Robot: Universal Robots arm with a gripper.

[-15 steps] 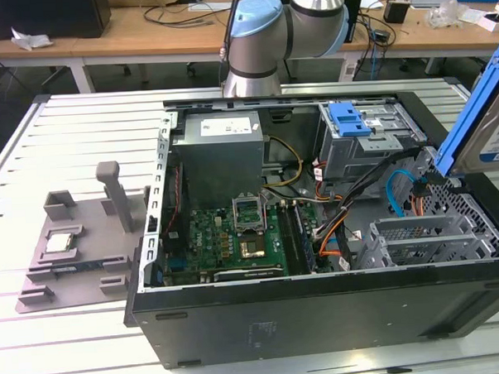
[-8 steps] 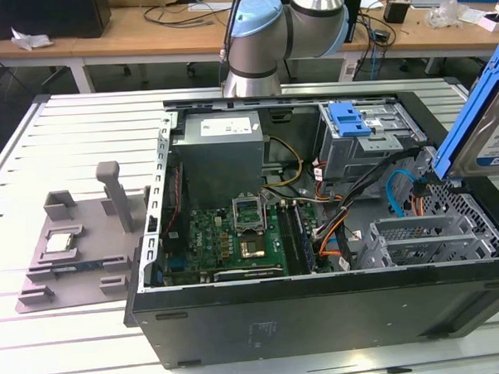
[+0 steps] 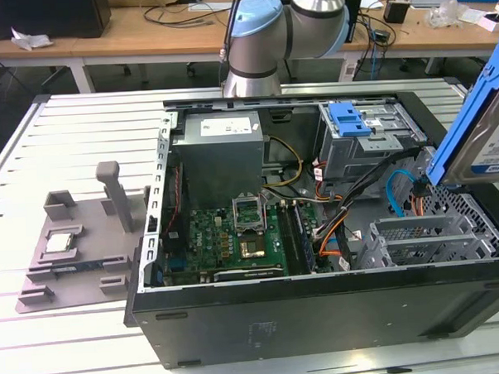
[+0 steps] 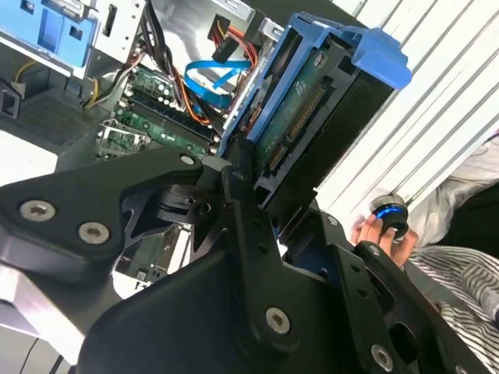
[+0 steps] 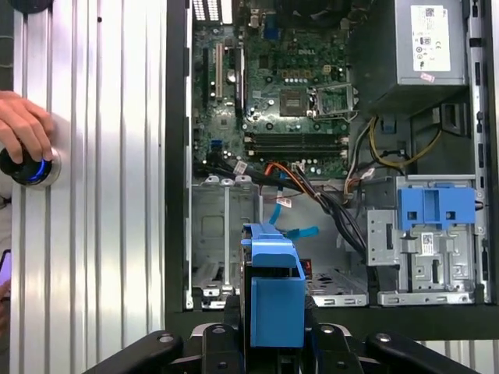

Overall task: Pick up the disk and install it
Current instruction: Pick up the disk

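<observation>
Table (image 3: 65, 129), slatted, carries open case (image 3: 321, 316), motherboard exposed. Disk (image 3: 489, 127) hangs tilted in the air above the case's drive-bay end, at the exterior view's right. Gripper (image 5: 271, 313) jaws clamped on its blue-framed sides. Hand (image 5: 23, 128) rests on blue-lit button (image 5: 33, 168).

At the exterior view's right, the disk (image 3: 494, 143) hangs above the case (image 3: 321, 316)

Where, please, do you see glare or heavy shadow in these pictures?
Exterior view: the table glares pale, the computer case shows a dark outer wall. Second wrist view: the disk is partly in heavy shadow, the table beside it glares. First wrist view: even light.
</observation>
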